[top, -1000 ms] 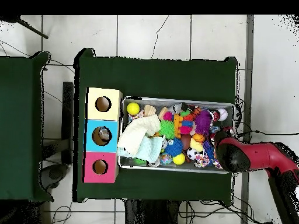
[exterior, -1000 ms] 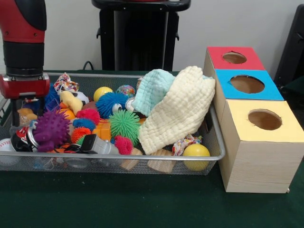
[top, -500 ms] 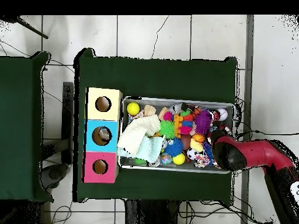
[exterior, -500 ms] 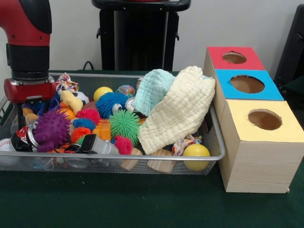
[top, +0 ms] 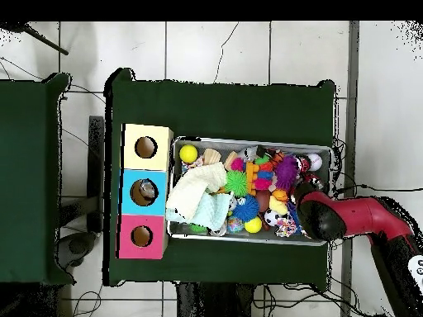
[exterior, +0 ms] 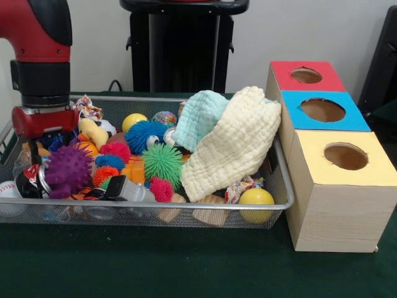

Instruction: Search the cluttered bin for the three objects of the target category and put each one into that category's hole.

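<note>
A wire mesh bin [exterior: 155, 204] is packed with toys: a purple spiky ball [exterior: 66, 170], a green spiky ball [exterior: 163, 162], a blue spiky ball [exterior: 142, 135], a yellow ball [exterior: 256, 197] and a baseball [exterior: 7, 189]. A cream cloth [exterior: 239, 143] and a mint cloth [exterior: 200, 118] are draped over the bin's right part. Right of the bin stands a wooden box with a red hole [exterior: 306, 75], a blue hole [exterior: 322, 110] and a yellow hole [exterior: 345, 156]. My gripper [exterior: 42, 144] hangs low over the bin's left end, just behind the purple ball. In the overhead view that ball shows beside the arm [top: 320, 216].
Wooden blocks [exterior: 211, 215] and a knotted rope toy [exterior: 242, 186] lie at the bin's front. A black stand [exterior: 183, 43] rises behind the bin. In the overhead view the bin [top: 248, 140] sits on green cloth beside the box [top: 146, 191].
The arm has shifted a little further over the bin's end, rightward in the front view and leftward in the overhead view. The toys have not moved.
</note>
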